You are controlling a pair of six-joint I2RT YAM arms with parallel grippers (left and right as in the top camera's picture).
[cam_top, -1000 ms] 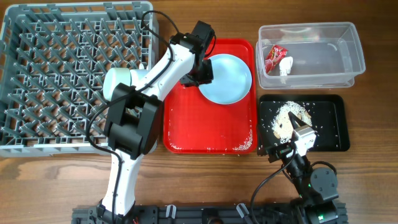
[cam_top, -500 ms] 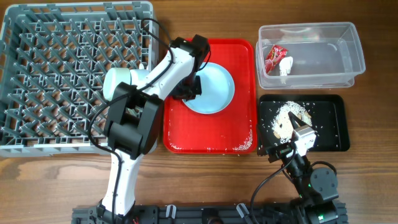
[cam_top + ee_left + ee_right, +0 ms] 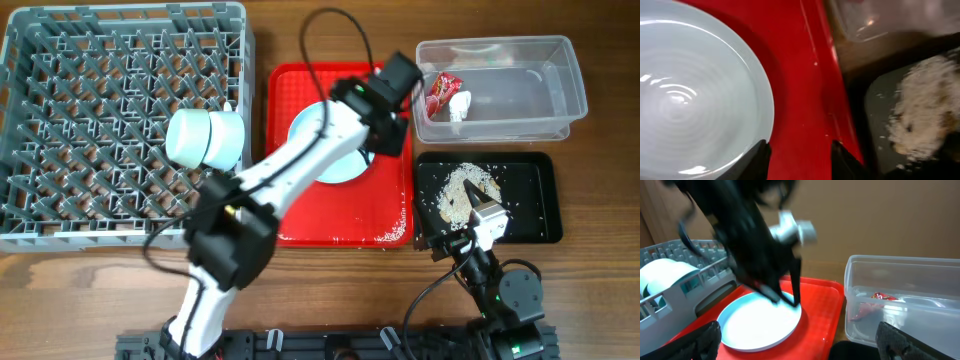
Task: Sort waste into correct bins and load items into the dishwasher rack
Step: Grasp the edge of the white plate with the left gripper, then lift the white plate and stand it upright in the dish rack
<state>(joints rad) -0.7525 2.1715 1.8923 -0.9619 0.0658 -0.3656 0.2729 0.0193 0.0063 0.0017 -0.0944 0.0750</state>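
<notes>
1 plate (image 3: 695,95) on red tray (image 3: 805,85) | L tool (image 3: 799,152) apart at rim | R tool (image 3: 797,335) apart

Rack (image 3: 120,120): left on worktop (image 3: 600,290).
Plate (image 3: 302,128): on serving tray (image 3: 340,215), centre.
Tub (image 3: 530,90): right, behind shallow tray (image 3: 525,205).
Crumbs (image 3: 462,188): in shallow tray.

My left gripper (image 3: 799,162) is black. The plate (image 3: 690,100) is pale blue with faint concentric rings, the serving tray (image 3: 805,75) red, the crumbs (image 3: 920,110) beige flecked brown on a black tray (image 3: 525,200), the rack (image 3: 100,120) grey.
</notes>
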